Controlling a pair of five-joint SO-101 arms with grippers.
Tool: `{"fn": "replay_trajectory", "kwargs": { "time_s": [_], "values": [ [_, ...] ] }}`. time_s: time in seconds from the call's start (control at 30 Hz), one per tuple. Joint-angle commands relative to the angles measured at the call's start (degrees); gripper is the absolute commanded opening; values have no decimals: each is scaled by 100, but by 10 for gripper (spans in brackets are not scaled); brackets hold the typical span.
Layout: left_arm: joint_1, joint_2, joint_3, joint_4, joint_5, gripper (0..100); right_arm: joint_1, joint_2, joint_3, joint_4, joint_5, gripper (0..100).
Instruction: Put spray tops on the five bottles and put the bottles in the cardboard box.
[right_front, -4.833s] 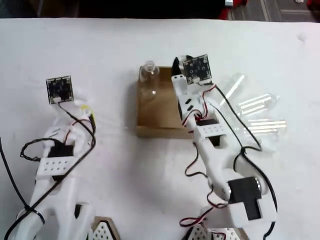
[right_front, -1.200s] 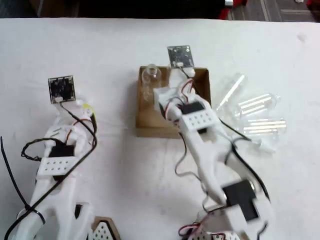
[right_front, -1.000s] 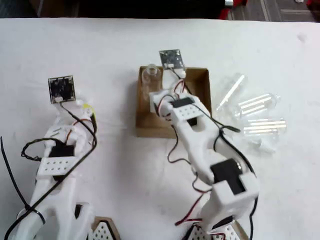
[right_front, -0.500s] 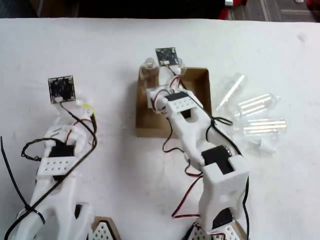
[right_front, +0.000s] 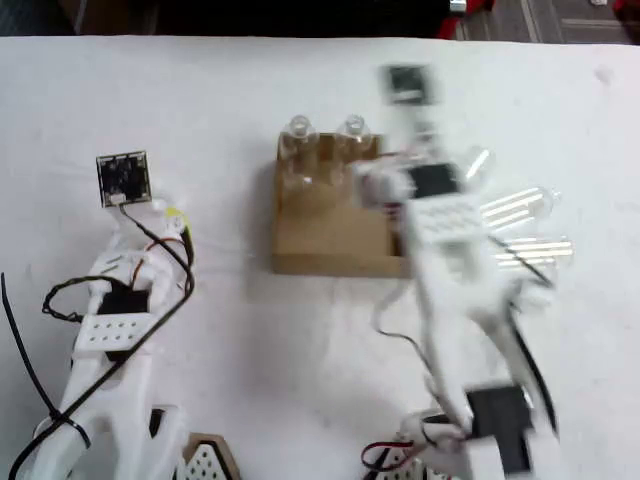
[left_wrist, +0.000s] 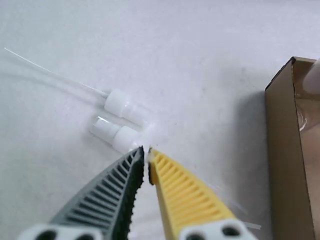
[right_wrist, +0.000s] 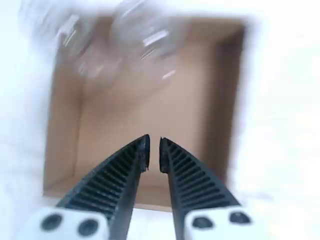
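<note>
Left gripper (left_wrist: 146, 154) and right gripper (right_wrist: 152, 151) all but closed, empty; clear bottles (right_front: 518, 212) right of cardboard box (right_front: 330, 262) look light, slippery: grasp mid-body.

Open brown cardboard box (right_front: 320, 262), one clear bottle (right_front: 298, 152) and a second bottle (right_front: 352, 142) upright side by side at its far wall, more clear bottles (right_front: 515, 210) lying just right of it, a white spray top (left_wrist: 121, 104) with thin dip tube lying loose, another spray top (left_wrist: 114, 135) just beside it
</note>
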Motion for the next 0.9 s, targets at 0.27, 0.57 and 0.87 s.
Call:
{"fn": "replay_trajectory", "kwargs": {
  "time_s": [0.27, 0.57, 0.87],
  "values": [
    [75, -66, 53, -158, -70, 24, 3380, -1218, -158, 92, 1662, 24],
    [75, -66, 70, -158, -70, 24, 3398, 532, -176, -259, 4484, 25],
    [163, -66, 62, -158, -79, 24, 3354, 1103, -193, -462, 6462, 25]
  ]
}}
